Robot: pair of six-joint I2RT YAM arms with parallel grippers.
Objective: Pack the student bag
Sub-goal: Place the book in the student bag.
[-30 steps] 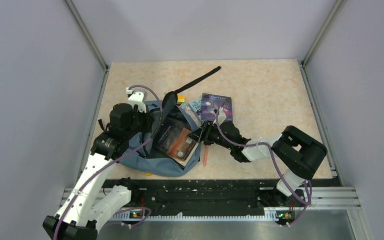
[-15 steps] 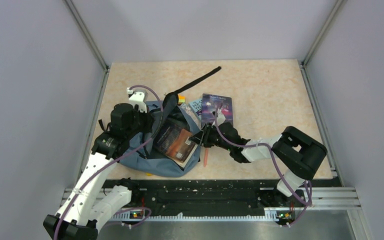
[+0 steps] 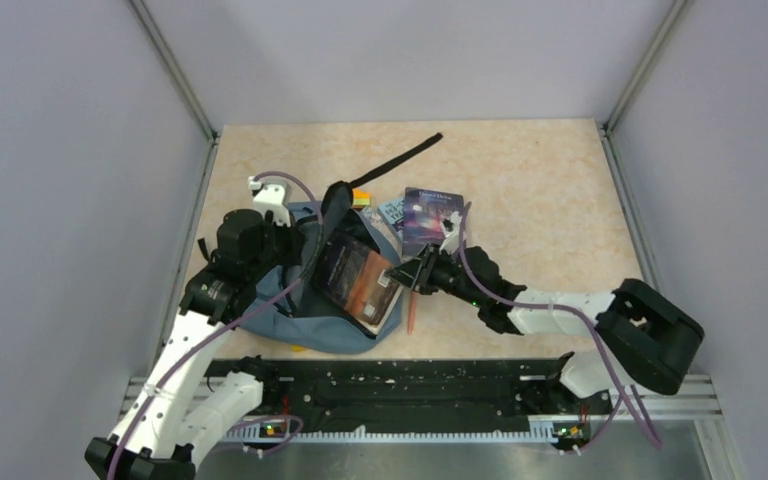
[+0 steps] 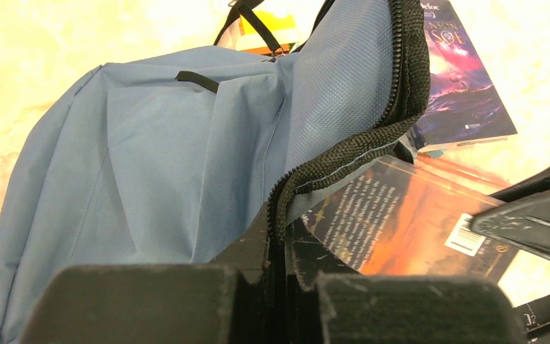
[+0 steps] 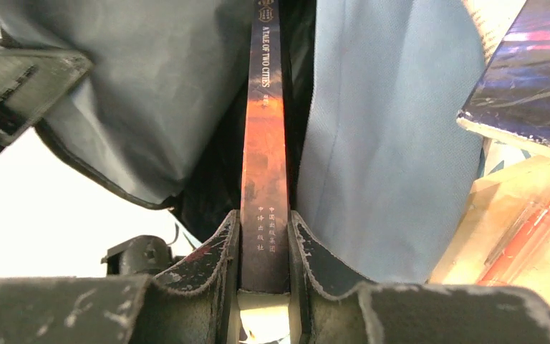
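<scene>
**Bag mouth held open, a novel in the opening**

The student bag, slate-blue with black zip trim, slumps on the table at 8 o'clock from its middle. The left wrist view alone shows the left gripper pinched tight on the zip edge, holding the flap up. The right wrist view shows the right gripper clamping an orange-dark book by its spine, in the bag's mouth. A purple book lies at the bag's 1 o'clock. A red pen lies at 4 o'clock, its top hidden by the right gripper.

walls: plain lilac-grey | table: beige speckled top | frame: metal posts — even light
</scene>
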